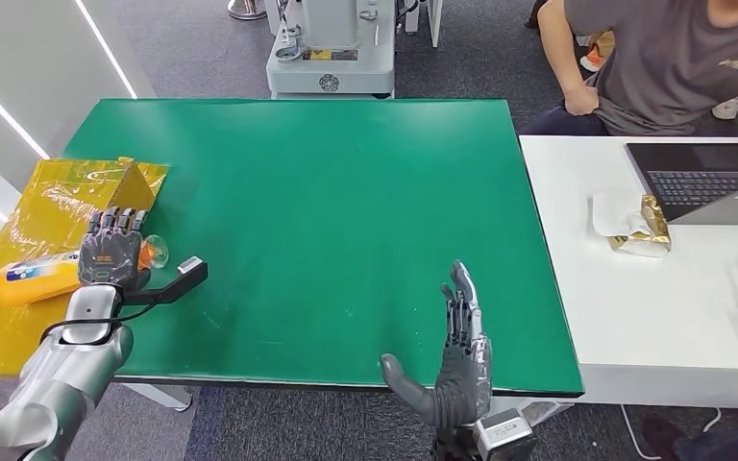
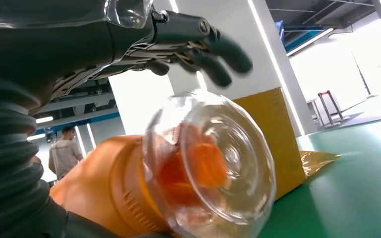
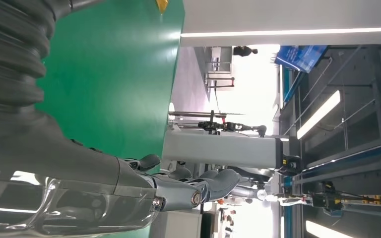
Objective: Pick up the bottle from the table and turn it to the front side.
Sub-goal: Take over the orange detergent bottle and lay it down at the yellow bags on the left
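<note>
From up high I'm seeing my left hand (image 1: 110, 252) lying over the orange plastic bottle with the clear domed cap (image 1: 53, 273), which is resting on its side on the crinkled yellow foil sheet (image 1: 19, 211) at the left edge of the green table mat (image 1: 346, 211). The left wrist camera is giving me what the head view isn't: that clear cap (image 2: 213, 163) close up, the orange body (image 2: 104, 188) running back under my palm, and my dark fingers (image 2: 213, 47) arching above the bottle without closing round it, so I'm not actually gripping it. My right hand (image 1: 452, 360) is hovering open, fingers spread, over the mat's near edge, well apart from the bottle.
</note>
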